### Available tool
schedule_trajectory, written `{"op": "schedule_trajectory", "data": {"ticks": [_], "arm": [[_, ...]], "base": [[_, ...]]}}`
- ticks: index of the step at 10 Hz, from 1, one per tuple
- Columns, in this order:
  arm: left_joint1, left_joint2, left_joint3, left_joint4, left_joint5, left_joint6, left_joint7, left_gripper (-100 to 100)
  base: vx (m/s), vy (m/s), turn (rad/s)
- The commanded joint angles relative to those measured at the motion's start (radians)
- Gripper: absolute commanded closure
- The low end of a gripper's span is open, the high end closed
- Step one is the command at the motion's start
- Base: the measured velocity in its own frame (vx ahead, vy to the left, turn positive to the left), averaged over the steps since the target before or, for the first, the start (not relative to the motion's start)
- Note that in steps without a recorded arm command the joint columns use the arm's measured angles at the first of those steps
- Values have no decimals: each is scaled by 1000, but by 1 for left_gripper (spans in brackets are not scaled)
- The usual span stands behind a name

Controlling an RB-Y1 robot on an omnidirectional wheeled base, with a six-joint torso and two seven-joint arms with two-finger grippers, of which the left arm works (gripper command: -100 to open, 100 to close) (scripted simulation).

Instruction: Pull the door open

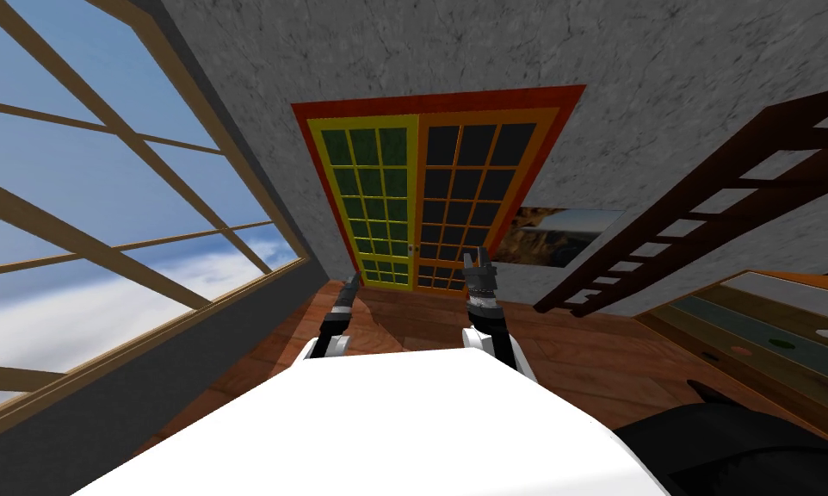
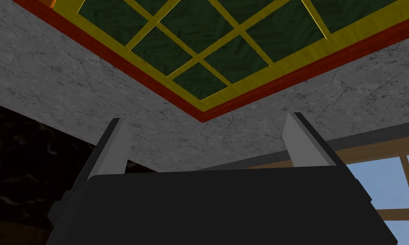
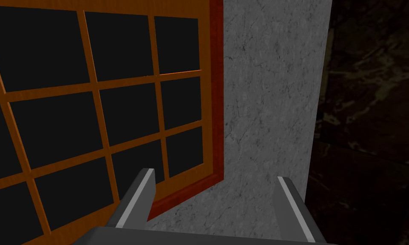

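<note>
Grey, mottled plaster veined with fine dark cracks made up the wall (image 1: 662, 77) that faced you, well ahead of both grippers. Off to the left of your left gripper (image 1: 353, 280) ran a large window (image 1: 102, 215), with pale wooden bars over blue sky and cloud. Reddish-brown planks formed the floor (image 1: 386, 319) under both arms.

The double door (image 1: 429, 189) stood in that wall straight beyond the grippers, both leaves flush inside a flat red frame (image 1: 438, 99). Its yellow leaf (image 1: 373, 207), a glossy grid of thin bars over dark green panes, lay ahead of the left gripper. Its orange leaf (image 1: 468, 198), wood-grained bars over black panes, lay ahead of your right gripper (image 1: 477, 258).

A dark brown stair (image 1: 705, 198) of open slats climbed away to the right of the right gripper. A landscape picture (image 1: 567, 232) hung between it and the door. Small pale handles (image 1: 413, 250) sat where the leaves met, beyond and between the two grippers, too small for you to read their shape.

Your left wrist camera showed the left gripper (image 2: 205, 127) with its flat grey fingers spread apart and holding nothing, a corner of the yellow leaf (image 2: 225, 47) past the tips. The right gripper (image 3: 216, 200) was likewise spread and empty, with a corner of the orange leaf (image 3: 93, 106) beyond its fingers and apart from them.
</note>
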Motion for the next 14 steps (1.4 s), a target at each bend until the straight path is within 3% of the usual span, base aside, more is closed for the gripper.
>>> {"op": "schedule_trajectory", "data": {"ticks": [1, 14], "arm": [[-12, 5, 6, 44, -6, -17, -31, -100], [-111, 19, 43, 357, -61, -106, -279, -100]], "base": [[102, -61, -14], [103, -66, -12]]}}
